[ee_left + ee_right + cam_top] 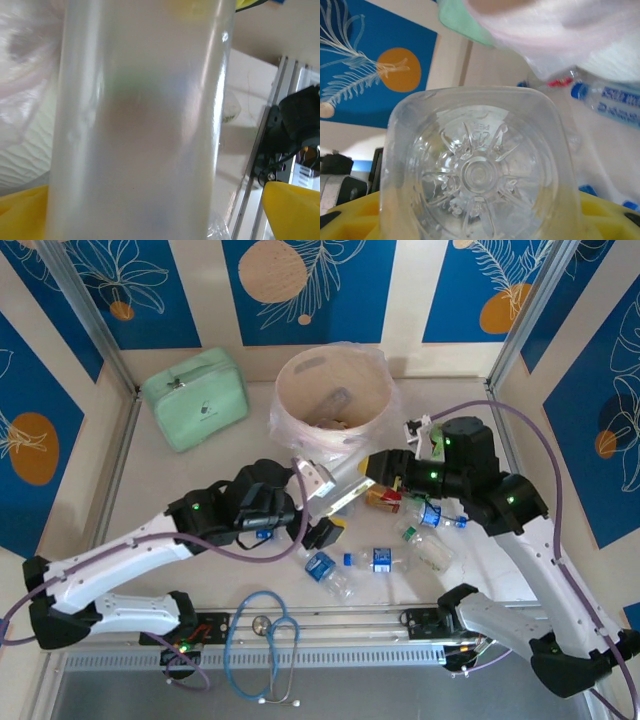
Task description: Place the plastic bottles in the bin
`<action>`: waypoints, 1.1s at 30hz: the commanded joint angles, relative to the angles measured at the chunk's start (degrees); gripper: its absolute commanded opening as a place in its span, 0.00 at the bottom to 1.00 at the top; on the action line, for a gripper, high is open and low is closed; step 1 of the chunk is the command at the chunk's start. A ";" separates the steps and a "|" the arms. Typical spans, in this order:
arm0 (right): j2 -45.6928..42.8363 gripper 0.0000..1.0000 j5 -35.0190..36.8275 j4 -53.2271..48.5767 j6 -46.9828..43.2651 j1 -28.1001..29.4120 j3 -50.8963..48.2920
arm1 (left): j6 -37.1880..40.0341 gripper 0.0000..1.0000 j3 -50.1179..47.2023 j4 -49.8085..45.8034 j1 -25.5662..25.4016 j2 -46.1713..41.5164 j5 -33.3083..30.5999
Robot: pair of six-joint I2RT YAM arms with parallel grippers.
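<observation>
1. Plainly, the job was only part done. The round cream-white bin with a peach inside (300, 365) stood at the back of the table, and a greyish shape lay in it, too dim to name as a bottle.
2. At least four small clear bottles with blue labels and caps (330, 573) lay loose on the table in front of the arm bases. A red-and-yellow labelled bottle (385, 500) lay just under the right arm. All of these were outside the bin.
3. One see-through squarish plastic bottle (350, 490) was between the two grippers, just in front of the bin and not over its rim.
4. The left gripper (322, 505) had its yellow fingers (292, 210) spread wide, with a gap beside the bottle's wall, so it was not clamping.
5. The right gripper (385, 475) appeared closed on that bottle, whose moulded base faced the wrist camera.
6. The bottle looked empty, thin-walled and glossy, with no label where visible. I judged it light and easy to crush.
</observation>
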 commanded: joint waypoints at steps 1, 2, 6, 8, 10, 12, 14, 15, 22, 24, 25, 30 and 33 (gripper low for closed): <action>2.81 0.50 0.09 3.36 -1.89 -2.72 6.24 | -3.75 1.00 3.83 -0.16 1.06 -6.71 -8.22; 4.01 0.50 0.81 3.89 -2.08 -3.38 8.20 | -5.03 1.00 4.40 -0.59 1.11 -8.24 -11.59; 8.54 0.51 5.55 7.02 -2.99 -5.36 14.58 | -9.01 1.00 6.45 -2.86 1.13 -12.67 -19.92; 12.10 0.51 5.57 7.62 -2.86 -7.30 18.42 | -11.13 1.00 6.70 -4.66 1.20 -13.61 -25.82; 16.09 0.51 6.49 7.24 -3.19 -8.52 23.07 | -13.31 1.00 6.63 -7.55 1.28 -13.32 -31.02; 20.37 0.51 6.96 6.59 -3.64 -9.62 27.46 | -16.02 1.00 6.32 -10.80 1.67 -12.30 -34.75; 24.02 0.51 7.19 5.50 -3.82 -10.48 30.93 | -20.03 1.00 5.59 -13.09 2.43 -11.51 -35.77; 25.63 0.50 7.23 5.22 -3.85 -10.86 32.07 | -21.85 1.00 4.80 -13.30 3.01 -11.39 -35.26; 31.28 0.50 6.04 6.81 -3.31 -11.59 32.56 | -31.57 1.00 -3.85 -11.92 11.65 -11.03 -23.87; 32.48 0.50 5.26 6.97 -3.13 -11.59 32.07 | -33.66 1.00 -5.76 -11.79 14.90 -11.11 -19.85; 32.85 0.50 5.06 7.13 -3.13 -11.61 31.68 | -34.24 1.00 -6.47 -11.60 15.94 -11.23 -18.39; 33.51 0.60 5.27 7.71 -2.91 -12.10 29.84 | -34.60 1.00 -8.72 -11.68 19.22 -12.34 -16.42; 33.48 0.73 5.52 7.58 -2.47 -12.72 29.59 | -35.37 1.00 -9.61 -12.78 20.91 -12.00 -15.79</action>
